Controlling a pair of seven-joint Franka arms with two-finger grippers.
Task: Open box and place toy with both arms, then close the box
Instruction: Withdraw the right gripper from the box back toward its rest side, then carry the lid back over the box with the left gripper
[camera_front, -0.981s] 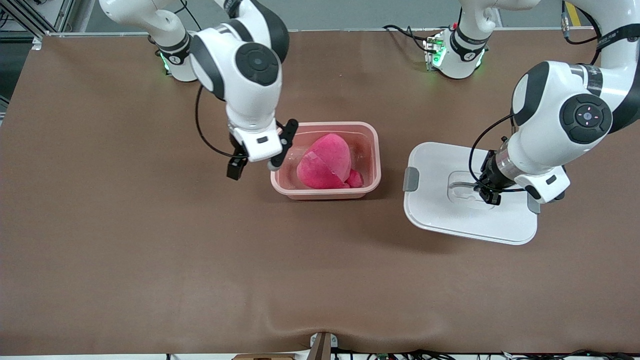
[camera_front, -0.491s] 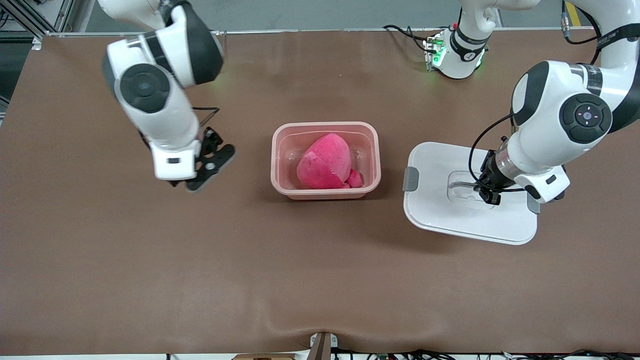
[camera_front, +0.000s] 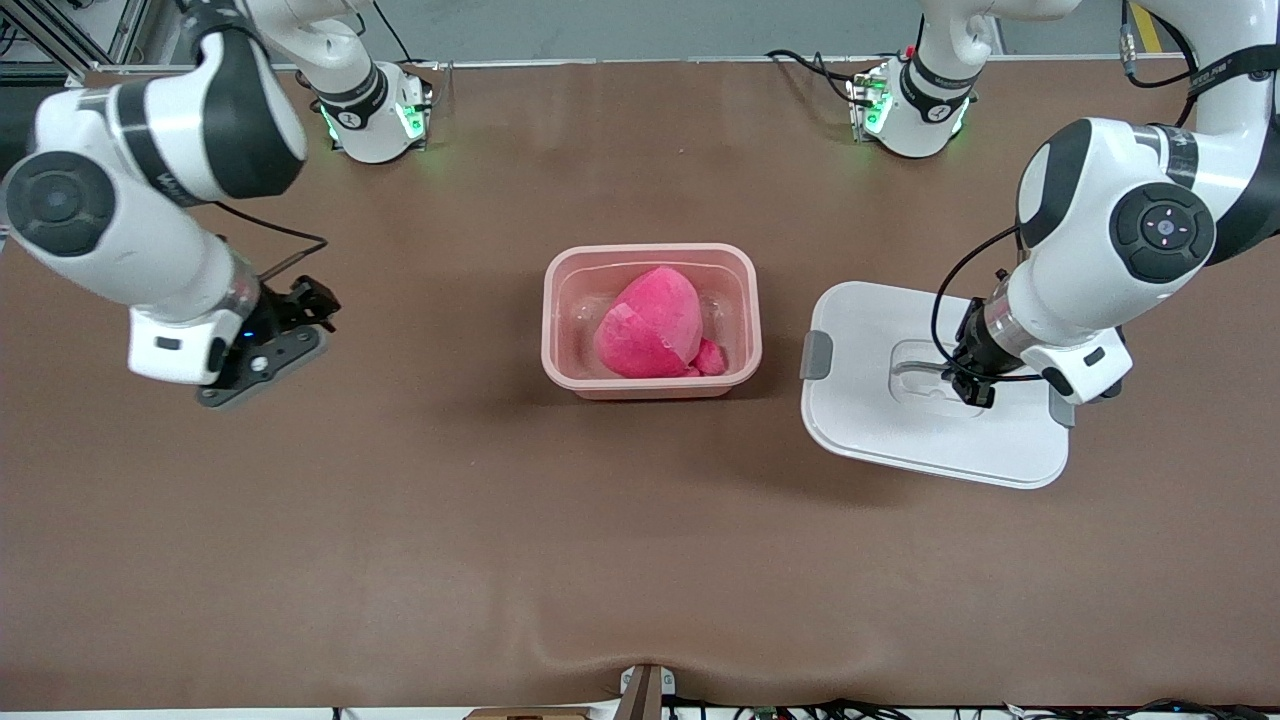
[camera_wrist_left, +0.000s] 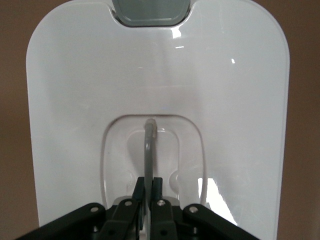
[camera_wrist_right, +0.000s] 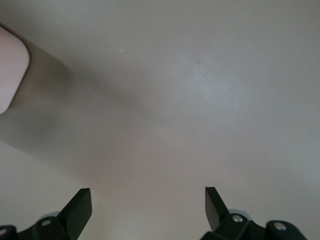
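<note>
Brown matting covers the table (camera_front: 400, 520) from edge to edge, with both arm bases standing along the edge farthest from the front camera. At mid-table sits the box (camera_front: 651, 385), a translucent pink tub, open at the top. Inside it lies the toy (camera_front: 650, 322), a hot-pink plush that fills most of the tub's interior.

Beside the box, toward the left arm's end of the table, the lid (camera_front: 880, 430) is held up above the matting, white, with a grey clip (camera_front: 818, 355) at the end facing the box. A recessed well in the lid's top carries the handle (camera_wrist_left: 148, 150) — a thin grey bar, seen lengthwise in the left wrist view.

The left gripper (camera_wrist_left: 148, 192) is down in that well with its fingers (camera_wrist_left: 159, 190) pinched together on the handle; the front view shows it at the lid's centre (camera_front: 975, 385).

The right gripper (camera_wrist_right: 148, 202) hangs over bare matting toward the right arm's end of the table, well apart from the box — its fingers (camera_wrist_right: 80, 205) stand spread wide and hold nothing. A corner of the box shows at the edge of the right wrist view.
</note>
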